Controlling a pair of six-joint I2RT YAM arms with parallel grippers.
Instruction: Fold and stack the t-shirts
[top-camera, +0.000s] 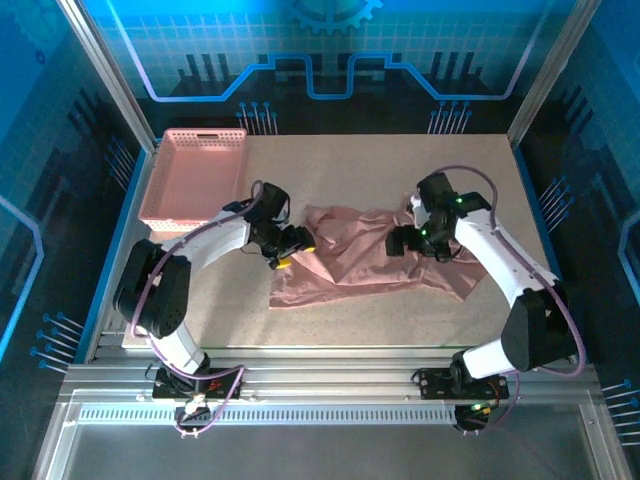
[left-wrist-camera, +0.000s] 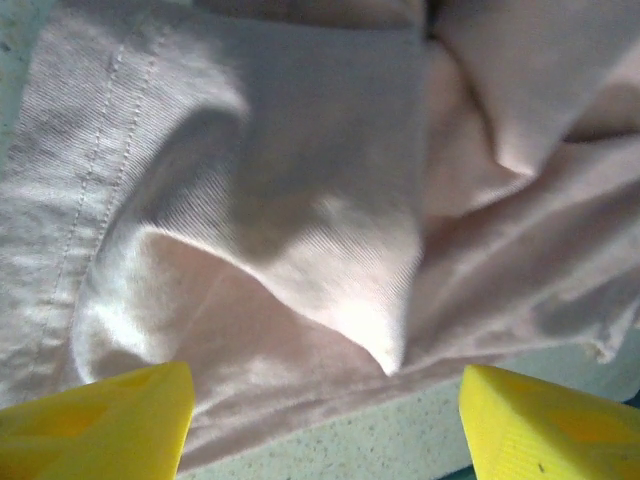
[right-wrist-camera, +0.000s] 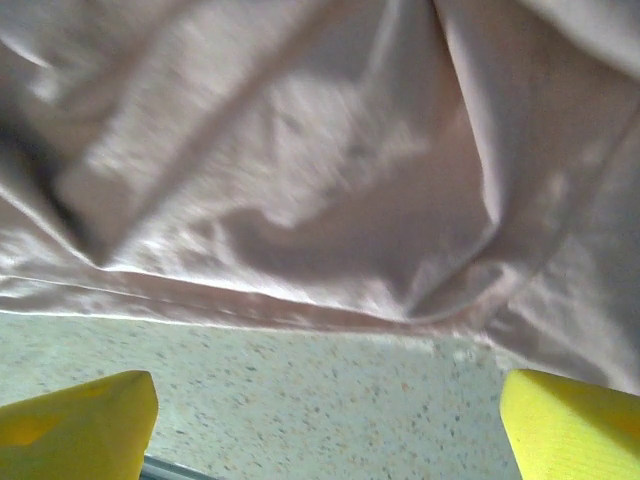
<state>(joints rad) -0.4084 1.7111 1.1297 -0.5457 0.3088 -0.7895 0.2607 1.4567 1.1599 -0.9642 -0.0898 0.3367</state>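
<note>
Mid-fold: t-shirt (top-camera: 365, 262) lies rumpled, nothing gripped.
L gripper (top-camera: 288, 248) & R gripper (top-camera: 404, 242) jaws wide over cloth; next prob needs firm edge pinches.

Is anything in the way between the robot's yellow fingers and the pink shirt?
No, nothing visible. The left gripper and right gripper are open right at the t-shirt; only open air lies between.
</note>
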